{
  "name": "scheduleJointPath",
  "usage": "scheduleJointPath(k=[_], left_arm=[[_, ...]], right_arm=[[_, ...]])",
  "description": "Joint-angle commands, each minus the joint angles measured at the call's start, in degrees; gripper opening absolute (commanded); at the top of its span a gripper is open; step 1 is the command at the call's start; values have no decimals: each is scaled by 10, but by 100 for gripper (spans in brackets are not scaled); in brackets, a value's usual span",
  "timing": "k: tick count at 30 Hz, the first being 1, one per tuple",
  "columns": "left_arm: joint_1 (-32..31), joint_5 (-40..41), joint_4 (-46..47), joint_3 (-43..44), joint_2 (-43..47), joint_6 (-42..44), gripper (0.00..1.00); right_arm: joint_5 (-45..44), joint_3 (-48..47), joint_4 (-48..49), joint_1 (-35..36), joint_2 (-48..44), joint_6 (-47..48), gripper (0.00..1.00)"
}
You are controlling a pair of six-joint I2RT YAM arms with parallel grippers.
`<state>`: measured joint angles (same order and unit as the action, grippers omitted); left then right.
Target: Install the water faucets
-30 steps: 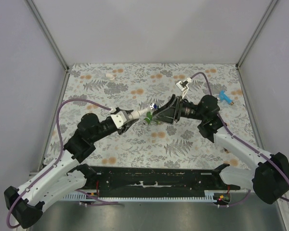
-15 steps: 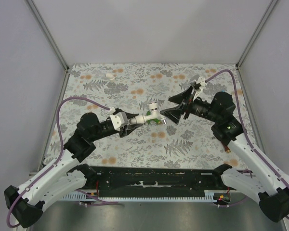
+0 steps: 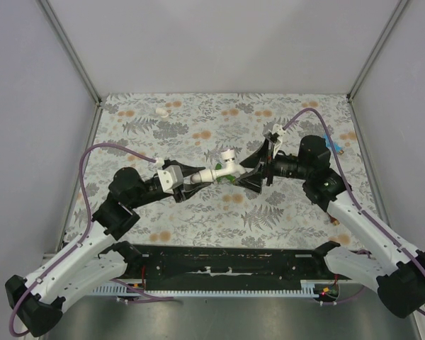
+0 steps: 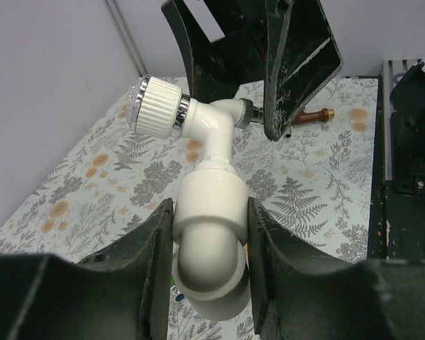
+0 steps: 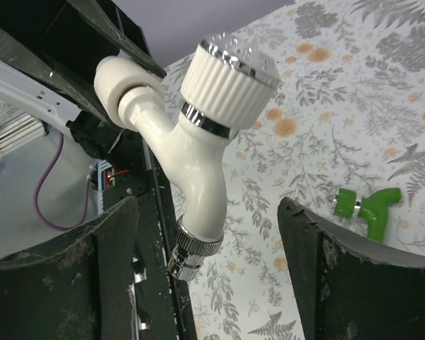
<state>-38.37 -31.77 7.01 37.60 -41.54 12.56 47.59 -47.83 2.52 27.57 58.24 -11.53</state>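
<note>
A white water faucet (image 4: 198, 120) with a ribbed knob and a chrome nozzle is screwed into a white elbow pipe fitting (image 4: 211, 248). My left gripper (image 4: 210, 212) is shut on that fitting and holds it above the table (image 3: 198, 212). My right gripper (image 5: 207, 212) is open, one finger on each side of the faucet's spout (image 5: 202, 184), with a gap on both sides. In the top view the faucet (image 3: 227, 159) hangs between the left gripper (image 3: 197, 178) and the right gripper (image 3: 249, 170). A green faucet (image 5: 372, 209) lies on the table below.
A blue faucet (image 3: 333, 144) lies at the right edge behind the right arm. A reddish-brown faucet (image 4: 312, 115) lies on the floral mat. A small white fitting (image 3: 160, 111) sits at the far left. Grey walls enclose the table.
The right gripper pulled back to the right, then came in again and now straddles the faucet's spout, its jaws slightly narrower. The left gripper kept its hold on the fitting.
</note>
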Motion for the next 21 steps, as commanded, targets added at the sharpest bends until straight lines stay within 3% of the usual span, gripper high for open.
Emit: scheduleJointPath(k=[1, 2, 5, 7, 10, 11, 16, 17, 18, 19, 21], left_arm=[[-1, -7, 57, 10, 13, -13, 2], [-1, -6, 55, 10, 13, -12, 2], [-1, -4, 54, 8, 14, -3, 2], [-1, -4, 44, 9, 15, 11, 2], [-2, 9, 19, 11, 15, 46, 2], [-3, 14, 13, 11, 15, 56, 2], [-5, 55, -23, 15, 22, 105, 2], [-5, 64, -29, 15, 24, 115, 2], [-6, 74, -34, 15, 26, 121, 2], [-7, 87, -37, 15, 28, 127, 2], [-7, 104, -36, 14, 32, 127, 2]], right_arm=[[55, 9, 37, 0, 13, -46, 83], [61, 11, 45, 0, 17, -60, 81], [65, 14, 54, 0, 27, -104, 62], [59, 13, 65, 0, 33, -156, 44], [57, -2, 57, -1, 52, -226, 7], [62, -8, 52, 0, 61, -250, 0], [86, -14, 84, 0, 88, -342, 0], [82, -15, 84, -1, 87, -344, 4], [83, -16, 80, -1, 86, -344, 14], [83, -18, 78, -2, 82, -337, 30], [76, -22, 70, -3, 71, -316, 48]])
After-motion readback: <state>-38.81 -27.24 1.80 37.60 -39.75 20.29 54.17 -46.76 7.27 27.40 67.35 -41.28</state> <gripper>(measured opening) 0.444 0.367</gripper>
